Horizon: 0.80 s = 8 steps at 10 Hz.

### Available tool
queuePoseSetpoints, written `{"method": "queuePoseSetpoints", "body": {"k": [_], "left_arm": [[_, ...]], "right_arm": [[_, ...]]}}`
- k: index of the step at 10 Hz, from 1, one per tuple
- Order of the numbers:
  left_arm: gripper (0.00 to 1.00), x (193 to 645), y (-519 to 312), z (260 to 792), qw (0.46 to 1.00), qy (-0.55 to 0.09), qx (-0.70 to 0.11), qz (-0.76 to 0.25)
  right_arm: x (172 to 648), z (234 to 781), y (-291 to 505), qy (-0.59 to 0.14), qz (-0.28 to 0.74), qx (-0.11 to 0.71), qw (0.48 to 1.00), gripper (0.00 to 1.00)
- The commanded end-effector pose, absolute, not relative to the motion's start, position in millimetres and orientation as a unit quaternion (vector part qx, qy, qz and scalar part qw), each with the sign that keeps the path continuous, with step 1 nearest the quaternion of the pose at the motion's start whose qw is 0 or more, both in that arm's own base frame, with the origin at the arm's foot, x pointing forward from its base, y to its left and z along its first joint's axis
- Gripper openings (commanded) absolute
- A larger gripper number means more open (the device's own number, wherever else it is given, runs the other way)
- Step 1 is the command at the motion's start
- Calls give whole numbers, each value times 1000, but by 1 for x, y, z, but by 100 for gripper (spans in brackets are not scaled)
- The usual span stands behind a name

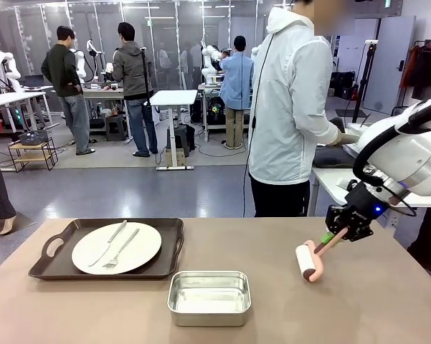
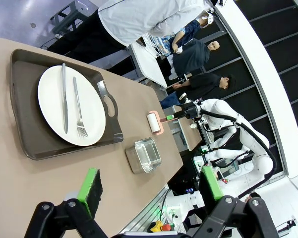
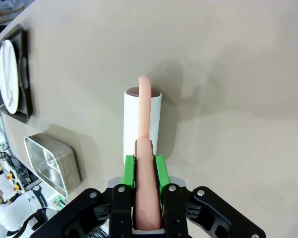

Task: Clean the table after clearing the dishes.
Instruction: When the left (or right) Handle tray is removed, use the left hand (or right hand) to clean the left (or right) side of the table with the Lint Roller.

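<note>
One lint roller [image 1: 306, 261], light, stiff handle, drum on table [image 1: 387, 301]; right claw [image 3: 144, 166] pinching handle. Left claw [image 2: 151, 186] spread, empty. Breakable plate [image 1: 116, 248] at roller's 9 o'clock; lift tray [image 1: 57, 266] by handles.

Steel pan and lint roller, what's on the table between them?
Nothing: between the steel pan and the lint roller the table is bare, seen in the front view.

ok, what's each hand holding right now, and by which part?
Right hand is shut on the lint roller, gripping its pink handle. Left hand is open, holding nothing.
</note>
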State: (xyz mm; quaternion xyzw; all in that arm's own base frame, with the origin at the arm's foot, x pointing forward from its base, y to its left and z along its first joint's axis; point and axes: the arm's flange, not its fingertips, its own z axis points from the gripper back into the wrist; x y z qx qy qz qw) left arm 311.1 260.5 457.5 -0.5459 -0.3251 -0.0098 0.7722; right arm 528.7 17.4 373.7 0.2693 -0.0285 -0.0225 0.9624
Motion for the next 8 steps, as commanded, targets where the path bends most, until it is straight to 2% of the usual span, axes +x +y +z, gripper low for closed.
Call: {"method": "queuePoseSetpoints", "body": {"k": [1,8], "left_arm": [[100,309,262,460,769,-330,-547,-11],[100,309,262,460,769,-330,-547,-11]], "right_arm": [[518,370,3,-3,-34,207,978,20],[514,390,-51,32,-57,57,996,20]]}}
